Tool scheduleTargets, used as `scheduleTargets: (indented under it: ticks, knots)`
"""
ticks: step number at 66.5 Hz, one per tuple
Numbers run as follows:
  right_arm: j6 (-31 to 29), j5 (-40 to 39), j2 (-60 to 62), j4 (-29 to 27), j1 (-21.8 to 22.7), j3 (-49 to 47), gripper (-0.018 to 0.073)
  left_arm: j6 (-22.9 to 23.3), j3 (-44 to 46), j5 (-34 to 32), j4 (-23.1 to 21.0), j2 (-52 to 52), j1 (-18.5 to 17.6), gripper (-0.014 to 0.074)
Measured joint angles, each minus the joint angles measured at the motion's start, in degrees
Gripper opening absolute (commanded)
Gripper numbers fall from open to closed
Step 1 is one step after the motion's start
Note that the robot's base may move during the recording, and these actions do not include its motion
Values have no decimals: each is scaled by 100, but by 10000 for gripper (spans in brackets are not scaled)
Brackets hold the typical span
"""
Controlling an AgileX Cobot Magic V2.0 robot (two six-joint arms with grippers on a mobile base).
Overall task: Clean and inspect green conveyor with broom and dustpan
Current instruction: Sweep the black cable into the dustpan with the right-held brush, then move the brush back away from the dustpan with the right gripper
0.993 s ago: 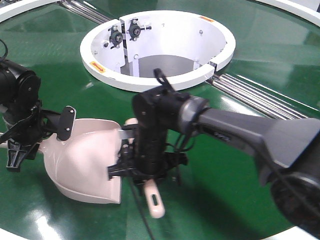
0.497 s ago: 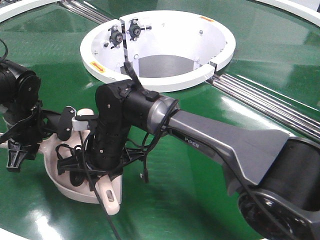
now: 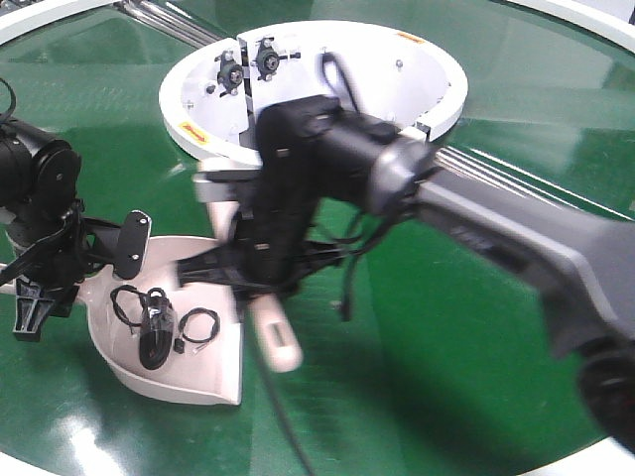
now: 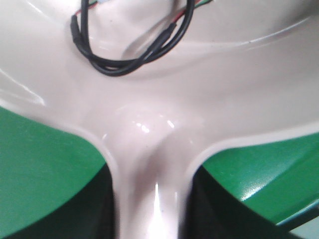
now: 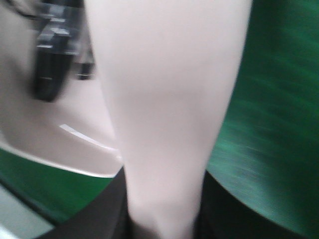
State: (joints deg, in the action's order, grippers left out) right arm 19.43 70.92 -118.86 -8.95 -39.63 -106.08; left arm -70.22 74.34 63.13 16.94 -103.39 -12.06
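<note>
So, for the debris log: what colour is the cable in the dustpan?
Black cable; left wrist view shows it best.

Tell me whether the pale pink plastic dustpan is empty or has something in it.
Not empty: tangled black cables lie inside the pale pink plastic dustpan, on its floor.

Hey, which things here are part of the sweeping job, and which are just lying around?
In the job: green conveyor, broom, dustpan, black cable scraps lying in the dustpan.
Just there: white ring, black fittings on its inner wall.
</note>
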Motion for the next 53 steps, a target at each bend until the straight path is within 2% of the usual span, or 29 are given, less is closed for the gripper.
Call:
scheduleTargets:
  ticks: [24,44,53]
  knots:
    - [-379,0,1283,1032,1180,1993,-1,0,0,0,0,0,0,-6]
    - [-1180,0,2235,1038,2375,3058,-1,0,0,2,0,0,0,-6]
    - [-1405,4,2476,1019,2647,3196,-1,0,0,2,0,0,0,-6]
